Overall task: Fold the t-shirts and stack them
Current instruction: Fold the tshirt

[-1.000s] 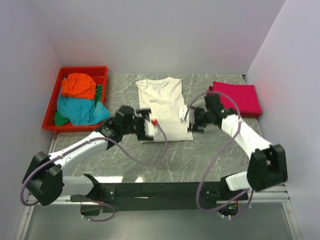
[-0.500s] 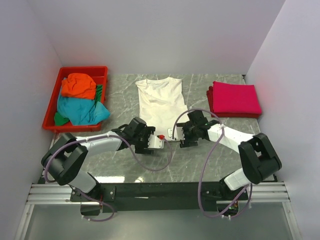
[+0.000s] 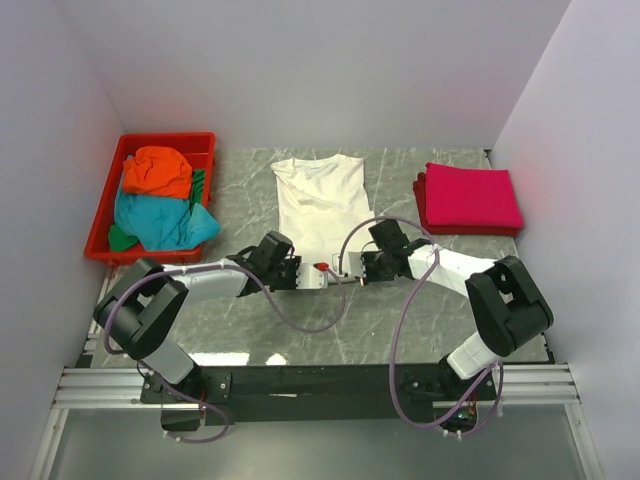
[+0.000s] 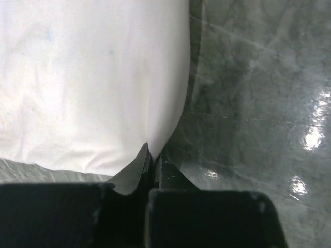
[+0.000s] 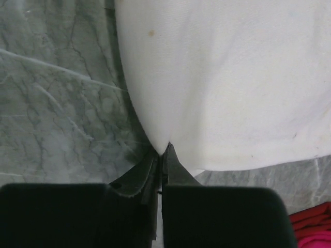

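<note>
A cream-white t-shirt [image 3: 320,200] lies flat in the middle of the table, neck away from me, narrowed lengthwise. My left gripper [image 3: 300,268] is shut on the near left corner of its hem, and the left wrist view shows the cloth [image 4: 93,77] pinched between the jaws of that gripper [image 4: 152,155]. At the near right corner my right gripper [image 3: 362,263] is shut on the hem too, with the white cloth [image 5: 227,77] pulled to a point at that gripper [image 5: 164,151]. A folded magenta-pink t-shirt [image 3: 470,197] lies at the back right. Orange [image 3: 157,170] and teal [image 3: 160,220] t-shirts are crumpled in the tray.
The red plastic tray [image 3: 165,138] stands at the back left, with a bit of green cloth [image 3: 122,238] among the shirts. Grey marbled tabletop [image 3: 330,330] stretches between the arms' bases and the shirt. White walls close in the back and sides.
Both grippers came down from the shirt's sides to its near hem and closed on its corners. The arms now lie low over the table.
</note>
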{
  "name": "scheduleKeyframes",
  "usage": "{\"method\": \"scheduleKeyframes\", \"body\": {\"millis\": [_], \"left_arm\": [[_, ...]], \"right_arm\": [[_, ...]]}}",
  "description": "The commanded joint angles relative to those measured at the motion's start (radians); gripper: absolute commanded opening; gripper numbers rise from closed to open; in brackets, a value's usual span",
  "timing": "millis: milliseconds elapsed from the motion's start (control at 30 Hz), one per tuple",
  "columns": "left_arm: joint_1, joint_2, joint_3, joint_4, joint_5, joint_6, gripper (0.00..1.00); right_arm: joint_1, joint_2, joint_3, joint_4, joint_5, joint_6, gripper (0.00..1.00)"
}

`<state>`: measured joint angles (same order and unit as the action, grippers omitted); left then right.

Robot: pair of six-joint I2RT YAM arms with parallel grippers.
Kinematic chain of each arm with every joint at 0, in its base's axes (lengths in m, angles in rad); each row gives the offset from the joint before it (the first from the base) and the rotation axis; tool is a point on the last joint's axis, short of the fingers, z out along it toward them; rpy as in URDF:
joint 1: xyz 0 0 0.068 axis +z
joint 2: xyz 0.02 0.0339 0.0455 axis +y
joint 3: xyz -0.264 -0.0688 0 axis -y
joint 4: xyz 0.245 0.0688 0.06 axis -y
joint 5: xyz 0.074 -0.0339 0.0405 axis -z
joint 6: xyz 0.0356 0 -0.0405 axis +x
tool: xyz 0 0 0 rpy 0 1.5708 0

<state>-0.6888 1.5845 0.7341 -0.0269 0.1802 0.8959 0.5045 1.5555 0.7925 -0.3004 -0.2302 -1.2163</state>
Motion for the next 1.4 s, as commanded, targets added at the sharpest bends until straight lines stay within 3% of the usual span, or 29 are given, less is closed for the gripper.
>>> {"method": "scheduleKeyframes", "body": {"millis": [0,133,367,533,600,800,833,1133,1367], "left_arm": [[-0.008,-0.043,-0.009,-0.073,0.016,-0.020,0.00],[-0.061,-0.159,-0.028,-0.206,0.126,-0.043,0.00],[-0.323,-0.368,-0.087,-0.373,0.275,-0.231,0.00],[-0.373,-0.439,-0.065,-0.404,0.292,-0.292,0.00],[-0.362,-0.451,-0.055,-0.386,0.228,-0.267,0.00],[-0.149,-0.405,0.027,-0.357,0.222,-0.198,0.00],[-0.044,-0.391,0.062,-0.332,0.194,-0.177,0.00],[0.207,-0.206,0.230,-0.183,0.174,-0.186,0.00],[0.307,-0.029,0.344,-0.103,0.130,-0.253,0.00]], "right_arm": [[0.005,-0.040,0.010,-0.048,-0.034,0.023,0.00],[0.005,-0.203,-0.053,-0.190,-0.129,-0.006,0.00],[0.031,-0.537,-0.170,-0.517,-0.291,-0.032,0.00],[0.039,-0.661,-0.164,-0.531,-0.278,0.064,0.00],[0.039,-0.652,-0.127,-0.474,-0.238,0.116,0.00],[0.028,-0.442,0.108,-0.304,-0.137,0.192,0.00],[0.011,-0.293,0.255,-0.263,-0.121,0.205,0.00],[-0.040,0.098,0.630,-0.192,-0.072,0.253,0.00],[-0.060,0.332,0.809,-0.073,-0.028,0.319,0.00]]}}
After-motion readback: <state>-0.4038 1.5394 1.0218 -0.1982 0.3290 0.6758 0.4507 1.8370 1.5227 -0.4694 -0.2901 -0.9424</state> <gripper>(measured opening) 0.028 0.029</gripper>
